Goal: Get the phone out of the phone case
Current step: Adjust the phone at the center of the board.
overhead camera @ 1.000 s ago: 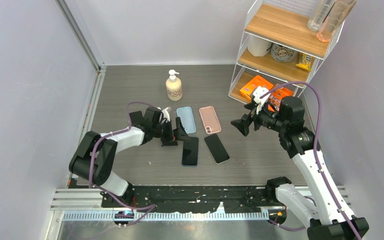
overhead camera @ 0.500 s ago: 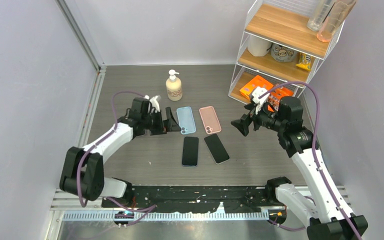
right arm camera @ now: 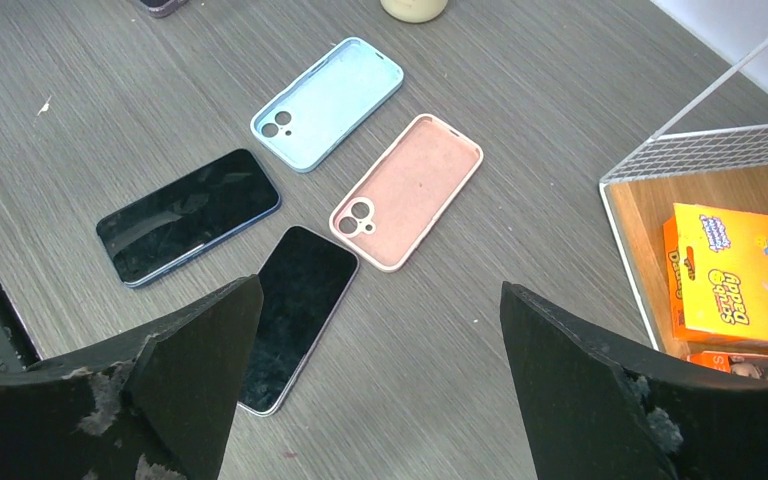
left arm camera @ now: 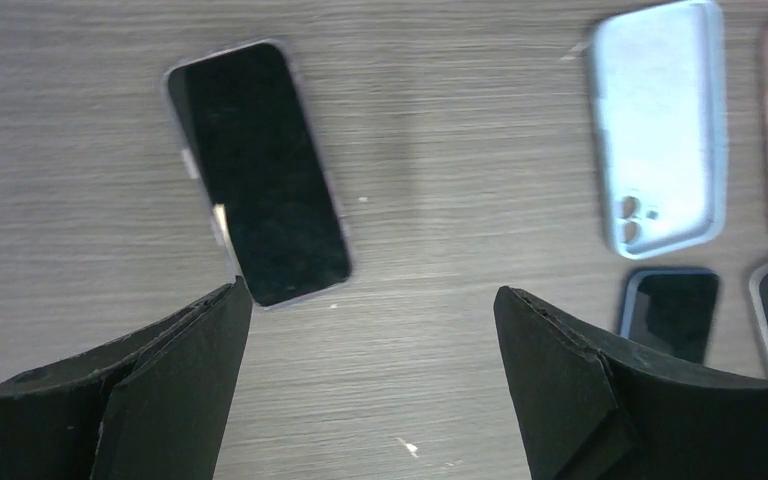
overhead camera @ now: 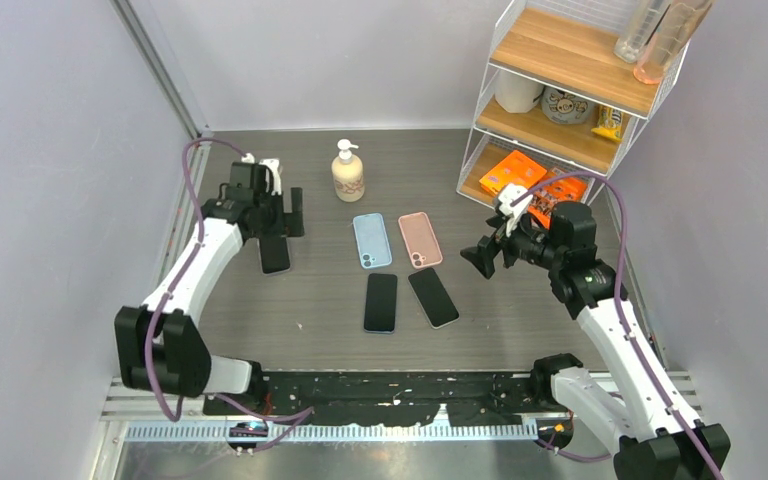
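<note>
A dark phone in a pale lilac case (overhead camera: pixel 275 253) (left arm camera: pixel 257 170) lies face up at the left of the table. My left gripper (overhead camera: pixel 282 220) (left arm camera: pixel 370 300) hangs open well above its far end, with nothing between the fingers. An empty blue case (overhead camera: pixel 371 240) (right arm camera: pixel 327 102) and an empty pink case (overhead camera: pixel 420 238) (right arm camera: pixel 407 190) lie mid-table. In front of them lie two bare phones, a blue-edged one (overhead camera: pixel 381 302) (right arm camera: pixel 188 215) and a silver-edged one (overhead camera: pixel 433 296) (right arm camera: pixel 295 315). My right gripper (overhead camera: pixel 485 255) (right arm camera: pixel 380 380) is open and raised to the right of them.
A soap pump bottle (overhead camera: pixel 348 172) stands behind the cases. A white wire shelf rack (overhead camera: pixel 560 110) with orange boxes (right arm camera: pixel 735 275) fills the back right corner. Walls close in the left, back and right sides.
My left arm has swung from beside the blue case back and to the left, over the cased phone there. The right arm has barely moved. Both grippers stayed open.
</note>
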Robot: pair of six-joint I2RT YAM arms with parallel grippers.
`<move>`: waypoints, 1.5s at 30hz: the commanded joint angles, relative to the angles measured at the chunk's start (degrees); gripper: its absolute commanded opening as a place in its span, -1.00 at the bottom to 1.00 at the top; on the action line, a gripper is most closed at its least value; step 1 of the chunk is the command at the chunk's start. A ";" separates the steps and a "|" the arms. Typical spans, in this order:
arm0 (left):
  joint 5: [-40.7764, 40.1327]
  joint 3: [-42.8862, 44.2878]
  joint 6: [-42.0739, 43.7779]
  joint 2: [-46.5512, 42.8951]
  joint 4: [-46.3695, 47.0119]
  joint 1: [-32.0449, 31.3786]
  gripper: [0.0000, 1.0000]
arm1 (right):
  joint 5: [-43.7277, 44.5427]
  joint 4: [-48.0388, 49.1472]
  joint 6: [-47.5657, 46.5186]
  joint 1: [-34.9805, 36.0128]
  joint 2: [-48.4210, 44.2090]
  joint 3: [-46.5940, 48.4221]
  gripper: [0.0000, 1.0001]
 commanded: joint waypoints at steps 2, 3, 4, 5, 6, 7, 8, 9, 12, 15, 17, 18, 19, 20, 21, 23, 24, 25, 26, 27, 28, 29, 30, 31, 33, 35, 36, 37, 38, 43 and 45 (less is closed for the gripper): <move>-3.66 4.63 1.86 8.07 -7.17 4.52 0.99 | -1.23 3.26 -0.75 -0.22 -1.77 0.02 0.91; -3.22 5.14 1.59 9.63 -7.46 5.12 0.99 | -1.38 3.19 -0.83 -0.22 -2.02 -0.15 0.91; -3.28 6.04 1.25 11.48 -8.06 5.65 0.99 | -1.65 3.12 -0.81 -0.22 -2.12 -0.20 0.91; -3.13 6.84 0.98 13.08 -8.68 5.99 0.99 | -1.86 2.92 -0.91 -0.22 -2.30 -0.32 0.91; -3.16 7.79 0.58 14.88 -9.29 6.36 0.99 | -2.26 2.69 -0.94 -0.22 -2.46 -0.37 0.91; -3.10 8.62 0.31 16.38 -9.83 6.75 0.99 | -2.47 2.61 -0.98 -0.22 -2.56 -0.49 0.91; -2.87 9.29 0.13 17.65 -10.22 7.07 0.99 | -2.89 2.48 -1.02 -0.24 -2.74 -0.50 0.91; -3.07 9.91 -0.10 18.91 -10.46 7.20 0.99 | -3.10 2.46 -0.98 -0.23 -2.79 -0.64 0.91; -3.27 11.47 -0.26 21.94 -10.39 7.81 0.99 | -3.80 2.22 -1.00 -0.26 -3.05 -0.76 0.91; -2.58 13.60 -0.82 24.85 -11.64 8.45 0.99 | -4.22 1.90 -0.97 -0.22 -3.08 -0.72 0.91; -2.53 14.39 -1.13 26.24 -11.99 8.63 0.99 | -4.55 1.79 -1.05 -0.24 -3.02 -0.63 0.91; -2.53 14.75 -1.21 26.79 -12.13 8.73 0.99 | -4.67 1.71 -0.99 -0.23 -3.03 -0.67 0.91; -1.69 15.26 -1.42 27.46 -12.37 8.83 0.99 | -4.87 1.69 -0.98 -0.22 -3.06 -0.68 0.91; -0.56 15.69 -1.61 28.18 -12.62 9.05 0.99 | -4.96 1.62 -0.97 -0.22 -3.03 -0.59 0.91; -0.17 15.93 -1.79 28.77 -12.84 9.17 0.99 | -5.10 1.51 -1.02 -0.22 -2.91 -0.59 0.91; 0.18 16.51 -1.93 29.78 -13.13 9.21 0.99 | -5.30 1.45 -1.02 -0.22 -2.96 -0.52 0.91; 0.26 16.64 -1.89 30.24 -13.19 9.21 0.99 | -5.35 1.42 -0.92 -0.22 -3.00 -0.46 0.91; 0.33 16.95 -2.01 30.85 -13.19 9.21 0.99 | -5.50 1.39 -0.86 -0.26 -3.07 -0.44 0.91; 0.40 17.22 -2.01 31.27 -13.59 9.21 0.99 | -5.63 1.35 -0.83 -0.23 -3.08 -0.36 0.91; 0.38 17.48 -2.10 31.66 -13.78 9.21 0.99 | -5.75 1.38 -0.81 -0.27 -3.03 -0.34 0.91; 0.21 17.62 -2.18 31.97 -13.88 9.21 0.99 | -5.80 1.34 -0.67 -0.23 -3.02 -0.31 0.91; 0.08 17.73 -2.20 32.20 -13.97 9.21 0.99 | -5.92 1.24 -0.64 -0.22 -2.97 -0.28 0.91; -0.22 17.84 -2.19 32.37 -14.05 9.21 0.99 | -5.97 1.23 -0.56 -0.22 -2.99 -0.25 0.91; -0.50 18.03 -2.28 32.57 -14.23 9.21 0.99 | -6.05 1.17 -0.54 -0.22 -3.00 -0.20 0.91; -1.23 18.43 -2.33 33.01 -14.66 9.21 0.99 | -6.19 1.08 -0.46 -0.24 -3.10 -0.14 0.91; -1.74 18.49 -2.33 33.25 -14.67 9.21 0.99 | -6.35 0.93 -0.43 -0.22 -3.22 -0.03 0.91; -1.80 18.57 -2.36 33.26 -14.78 9.21 0.99 | -6.57 0.89 -0.39 -0.17 -3.25 -0.05 0.91; -1.79 18.61 -2.45 33.31 -14.85 9.21 0.99 | -6.65 0.80 -0.39 -0.20 -3.27 -0.02 0.91; -2.92 18.66 -2.50 33.35 -14.90 9.21 0.99 | -6.88 0.79 -0.41 -0.21 -3.16 -0.04 0.91; -2.89 18.61 -2.55 33.38 -15.58 9.21 0.98 | -7.21 0.55 -0.44 -0.26 -3.06 0.20 0.91; -2.55 18.63 -2.44 33.57 -15.71 9.21 0.98 | -7.28 0.50 -0.49 -0.22 -3.02 0.26 0.91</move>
